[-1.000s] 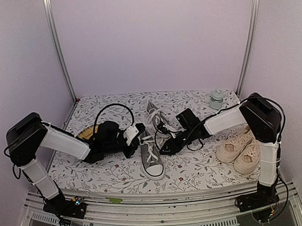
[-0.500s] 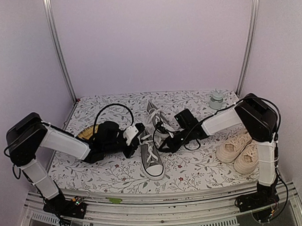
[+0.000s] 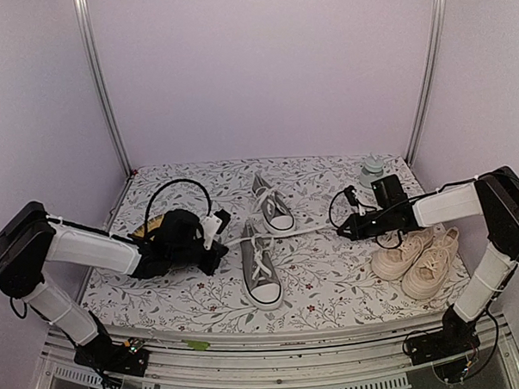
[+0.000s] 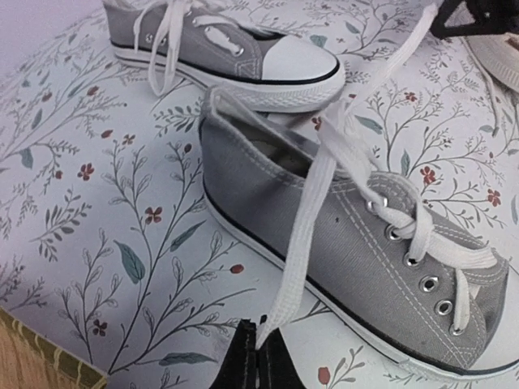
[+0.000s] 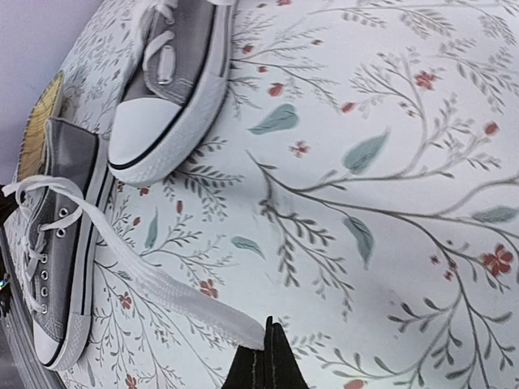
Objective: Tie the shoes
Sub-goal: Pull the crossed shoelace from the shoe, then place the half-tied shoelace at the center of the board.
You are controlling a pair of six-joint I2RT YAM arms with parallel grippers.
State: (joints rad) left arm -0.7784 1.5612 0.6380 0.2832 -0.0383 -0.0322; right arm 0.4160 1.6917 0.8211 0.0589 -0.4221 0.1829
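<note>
The near grey shoe stands on the flowery table with its toe pointing to the front edge. To its right, next to the right arm, the two cream shoes sit side by side and touch each other.

Just behind that, the white lace of the near grey shoe is pulled out in a long line to both sides. The left fingers are at its left end. The right fingers are at its right end, well apart from the left ones. From above, both look small and dark, so you cannot see how they are set.

The wrist views show this up close. In the left wrist view the left fingers are pressed tight together, with the flat lace pinched between them. The lace runs up to the top holes of the shoe, and you can see the metal rings and the open top. In the right wrist view the right fingers are squeezed tight on the other end of the lace.

Behind the lace stands the far grey shoe. A yellow thing peeks out behind the left arm. At the back right is a small pale bottle, which only the top view shows.
</note>
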